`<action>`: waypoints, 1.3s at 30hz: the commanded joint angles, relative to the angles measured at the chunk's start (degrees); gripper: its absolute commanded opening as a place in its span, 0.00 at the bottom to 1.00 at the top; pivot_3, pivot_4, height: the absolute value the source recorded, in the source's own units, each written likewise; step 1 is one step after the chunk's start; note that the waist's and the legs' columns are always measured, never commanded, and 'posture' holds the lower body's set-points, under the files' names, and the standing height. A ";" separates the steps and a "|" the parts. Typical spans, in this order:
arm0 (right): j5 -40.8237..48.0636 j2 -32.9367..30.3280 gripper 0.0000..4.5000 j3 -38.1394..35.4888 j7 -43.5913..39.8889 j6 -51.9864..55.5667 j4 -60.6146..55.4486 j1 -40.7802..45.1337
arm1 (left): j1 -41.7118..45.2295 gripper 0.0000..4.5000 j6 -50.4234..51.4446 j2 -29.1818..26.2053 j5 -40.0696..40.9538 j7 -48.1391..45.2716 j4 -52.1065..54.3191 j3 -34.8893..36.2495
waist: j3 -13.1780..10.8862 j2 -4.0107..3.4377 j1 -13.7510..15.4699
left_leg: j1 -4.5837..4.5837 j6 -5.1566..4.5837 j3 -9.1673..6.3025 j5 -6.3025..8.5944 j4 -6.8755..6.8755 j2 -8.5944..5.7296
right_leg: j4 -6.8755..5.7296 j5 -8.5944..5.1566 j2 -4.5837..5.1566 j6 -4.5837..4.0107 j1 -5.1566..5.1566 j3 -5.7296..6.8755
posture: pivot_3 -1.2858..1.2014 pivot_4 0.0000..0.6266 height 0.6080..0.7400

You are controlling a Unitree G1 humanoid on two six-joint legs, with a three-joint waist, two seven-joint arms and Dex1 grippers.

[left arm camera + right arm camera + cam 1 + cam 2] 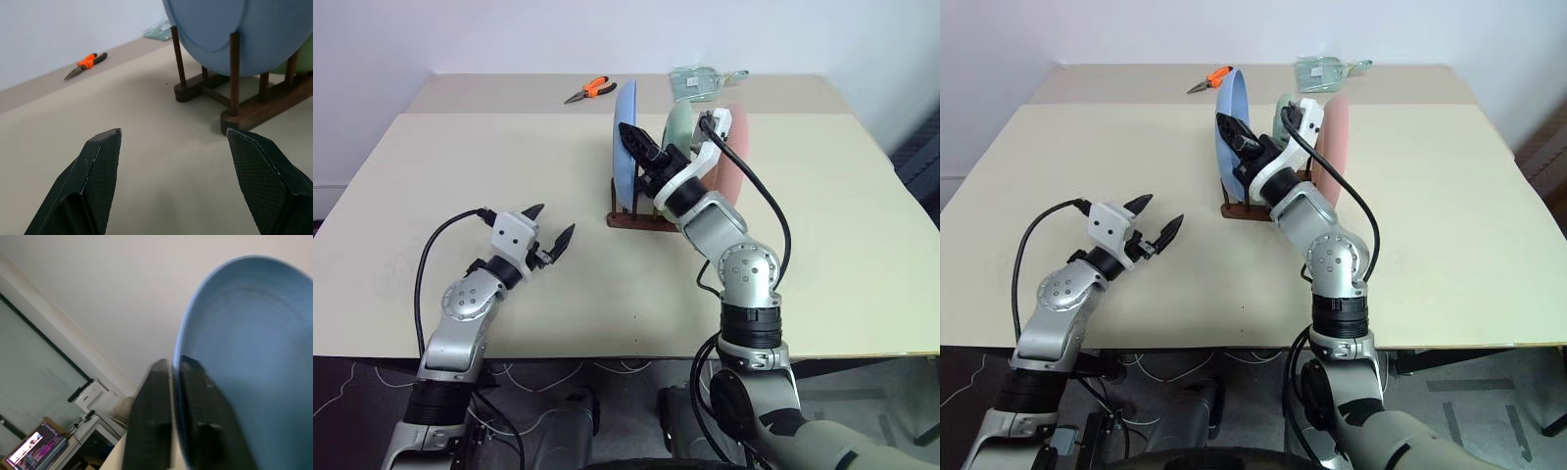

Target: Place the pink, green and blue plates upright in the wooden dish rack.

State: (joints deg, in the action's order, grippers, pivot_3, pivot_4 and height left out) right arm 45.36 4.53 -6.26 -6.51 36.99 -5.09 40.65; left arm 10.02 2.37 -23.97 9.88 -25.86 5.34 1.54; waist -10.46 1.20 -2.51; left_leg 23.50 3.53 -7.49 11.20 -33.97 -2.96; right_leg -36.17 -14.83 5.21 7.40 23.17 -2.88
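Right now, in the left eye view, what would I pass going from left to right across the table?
Left gripper → orange-handled pliers → blue plate → green plate → pink plate, the three plates standing in the wooden dish rack.

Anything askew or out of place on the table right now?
Nothing damaged or spilled. All three plates stand upright in the wooden dish rack; the blue plate has the right gripper at its rim. Stray orange-handled pliers and a clear plastic packet lie behind.
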 commanded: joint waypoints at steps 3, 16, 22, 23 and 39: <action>-8.02 -2.11 0.62 3.99 -0.83 -4.01 -0.95 3.83 | -0.08 0.79 0.31 0.25 0.14 -0.16 2.55 0.60 | 0.00 0.00 0.01 | 0.00 0.00 0.00 0.00 0.00 0.00 | 0.00 0.00 0.00 0.00 0.00 0.00 | 0.52 0.24 1.00; -20.25 -15.46 0.62 7.48 -9.80 -7.39 -4.64 8.08 | 0.31 0.79 1.22 0.38 0.49 -0.67 2.17 0.98 | 0.00 0.01 0.08 | 0.00 0.00 0.01 0.00 -0.02 0.00 | 0.03 0.00 -0.01 0.00 -0.04 0.00 | 0.52 0.24 1.00; -22.95 -16.93 0.62 8.31 -11.30 -8.02 -7.03 5.96 | 1.32 0.79 0.16 0.77 -0.32 -1.77 0.36 -0.37 | 0.00 0.01 0.03 | 0.00 0.00 0.00 0.00 -0.02 0.01 | 0.02 0.00 -0.01 0.00 -0.03 0.00 | 0.52 0.24 1.00; -22.79 -16.95 0.62 7.95 -11.53 -7.95 -7.06 5.90 | 1.48 0.79 0.19 0.94 -0.44 -1.67 0.28 -0.50 | 0.00 0.01 0.04 | 0.00 0.00 0.00 0.00 -0.02 0.01 | 0.02 0.00 -0.01 0.00 -0.03 0.00 | 0.52 0.24 1.00; -30.56 -46.54 0.99 -11.75 -23.76 -16.99 -1.72 -24.83 | 2.23 0.79 -5.58 -3.61 -4.72 2.44 -12.70 5.61 | 0.03 -0.01 1.30 | -0.08 -0.04 0.14 0.02 -0.09 -0.06 | 0.12 -0.06 0.13 0.08 -0.26 0.01 | 0.52 0.24 1.00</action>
State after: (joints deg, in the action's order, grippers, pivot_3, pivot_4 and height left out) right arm 15.36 -41.10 -18.52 -27.97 22.36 -5.70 16.28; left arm 12.46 -1.80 -26.79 4.41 -22.65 -8.74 6.08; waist -10.42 1.18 -1.21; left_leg 23.41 3.49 -7.34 11.22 -34.06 -3.02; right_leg -36.06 -14.88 5.34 7.48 22.91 -2.89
